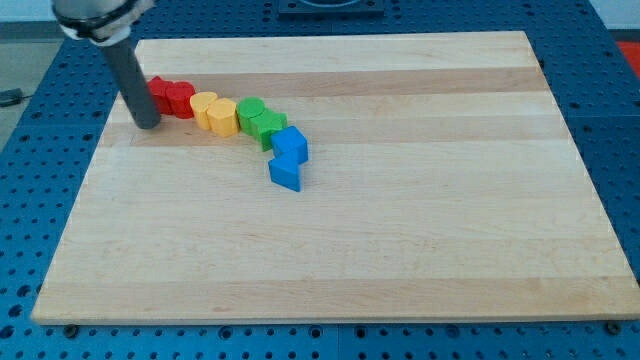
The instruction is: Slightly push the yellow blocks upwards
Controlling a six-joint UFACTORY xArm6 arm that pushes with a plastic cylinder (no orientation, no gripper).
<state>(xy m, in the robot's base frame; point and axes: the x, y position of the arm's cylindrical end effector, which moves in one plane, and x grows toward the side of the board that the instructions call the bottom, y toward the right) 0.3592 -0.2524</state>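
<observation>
Two yellow blocks sit side by side in a curved row at the board's upper left: a rounded yellow block [204, 105] and a yellow block [222, 117] just right of it. Left of them are two red blocks [160, 93] [181, 98]. Right of them are two green blocks [250, 113] [269, 128], then two blue blocks [290, 144] [286, 173] lower right. The blocks touch in a chain. My tip [147, 124] rests on the board just left of and below the red blocks, about sixty pixels left of the yellow blocks.
The wooden board [400, 220] lies on a blue perforated table [30, 200]. The dark rod rises from the tip to the arm's mount [95, 15] at the view's top left.
</observation>
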